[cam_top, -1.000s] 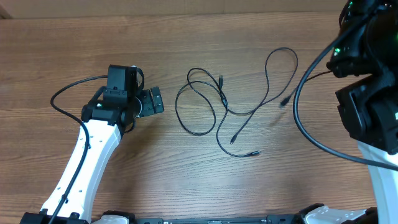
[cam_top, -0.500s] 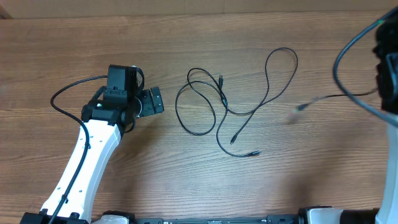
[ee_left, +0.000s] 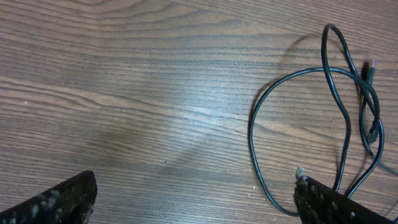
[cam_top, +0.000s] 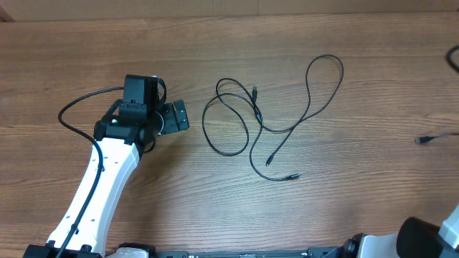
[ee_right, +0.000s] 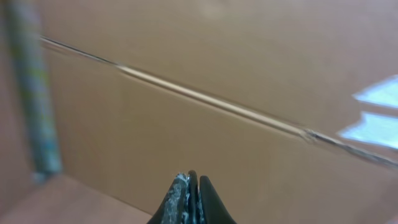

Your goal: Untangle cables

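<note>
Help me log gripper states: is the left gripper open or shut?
Open: in the left wrist view, the left gripper has its fingers far apart at the bottom corners.

A brown wooden table [cam_top: 337, 215] fills the overhead view, its grain running left to right; a paler tan strip [cam_top: 215, 7] runs along its far edge; close up from the left wrist, the wood shows fine streaks and a soft sheen. The right wrist view faces a plain tan panel [ee_right: 217, 43], perhaps cardboard; a pale seam [ee_right: 205, 99] slants across it; a blurred greyish post [ee_right: 31, 93] stands at left; two light bluish patches [ee_right: 379, 112] sit at the right edge.
</note>
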Available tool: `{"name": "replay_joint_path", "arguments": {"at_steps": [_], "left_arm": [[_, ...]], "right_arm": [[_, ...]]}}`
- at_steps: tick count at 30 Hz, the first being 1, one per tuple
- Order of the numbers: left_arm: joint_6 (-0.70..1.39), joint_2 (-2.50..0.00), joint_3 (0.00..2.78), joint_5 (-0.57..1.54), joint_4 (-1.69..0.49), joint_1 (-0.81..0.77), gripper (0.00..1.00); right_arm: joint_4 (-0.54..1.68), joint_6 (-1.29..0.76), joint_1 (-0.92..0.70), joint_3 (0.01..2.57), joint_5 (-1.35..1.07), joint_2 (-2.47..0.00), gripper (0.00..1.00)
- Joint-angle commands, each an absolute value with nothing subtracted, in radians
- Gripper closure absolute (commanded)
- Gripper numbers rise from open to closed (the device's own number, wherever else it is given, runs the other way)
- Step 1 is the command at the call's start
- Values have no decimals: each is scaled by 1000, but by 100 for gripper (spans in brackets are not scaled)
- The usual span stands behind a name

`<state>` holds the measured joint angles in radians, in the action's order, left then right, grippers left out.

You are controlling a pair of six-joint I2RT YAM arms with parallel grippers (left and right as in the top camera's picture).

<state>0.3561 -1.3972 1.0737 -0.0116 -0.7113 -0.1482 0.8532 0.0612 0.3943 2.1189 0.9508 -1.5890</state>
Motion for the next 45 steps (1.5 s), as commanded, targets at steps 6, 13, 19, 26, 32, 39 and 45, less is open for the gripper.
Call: {"name": "replay_joint_path", "arguments": {"at_steps": [6,13,19,26,32,39,45], "left_arm": [[337,-1401,1082,-7,-710,-144,0],[337,-1401,1082,-7,-710,-144,0],[337,-1401,1082,-7,-710,-144,0],[337,-1401,1082,-7,-710,-144,0],[337,-1401,1082,-7,-710,-144,0],[337,-1401,1082,-7,-710,-144,0],[337,-1401,1082,-7,-710,-144,0]], "right_arm": [[1037,-93,715,2127,802,-1620,96],[1128,-240,971,2119,418,-1664,96],[1132,-239,1091,2082,165,-1737,96],[1150,-239,1108,2035,102,-1810,96],[1112,-239,1111,1902,103,-1811,96],[1061,-240,1111,1732,20,-1811,96],[1041,-240,1111,1640,-32,-1811,96]]}}
